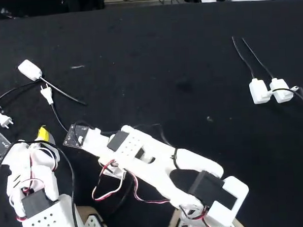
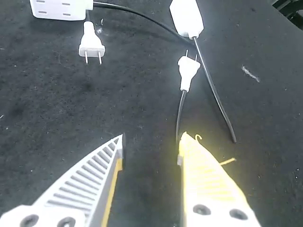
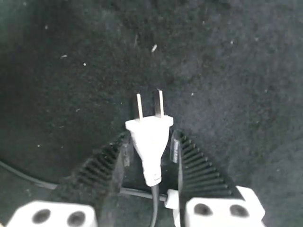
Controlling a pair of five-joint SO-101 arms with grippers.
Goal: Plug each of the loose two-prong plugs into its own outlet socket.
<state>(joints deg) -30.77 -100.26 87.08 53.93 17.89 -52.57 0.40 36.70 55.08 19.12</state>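
In the right wrist view a white two-prong plug (image 3: pixel 148 140) sits between the black fingers of my right gripper (image 3: pixel 149 137), which is part open around it, prongs pointing away. In the high view that gripper (image 1: pixel 74 136) lies low at the left of the table. My left gripper (image 2: pixel 151 142) is open above the black mat, one finger white, one yellow. Beyond it lie two loose white plugs (image 2: pixel 188 71) (image 2: pixel 91 45) and two white outlet sockets (image 2: pixel 186 17) (image 2: pixel 60 8). The high view shows those plugs (image 1: pixel 47 93) (image 1: pixel 3 119) and one socket (image 1: pixel 30 70) at the far left.
At the right of the black table (image 1: pixel 154 67), two white sockets (image 1: pixel 259 91) (image 1: pixel 281 91) lie side by side with thin black cables running off. A black cable (image 1: pixel 64 95) trails from the far-left socket. The right arm's white body (image 1: pixel 159 164) crosses the table's front.
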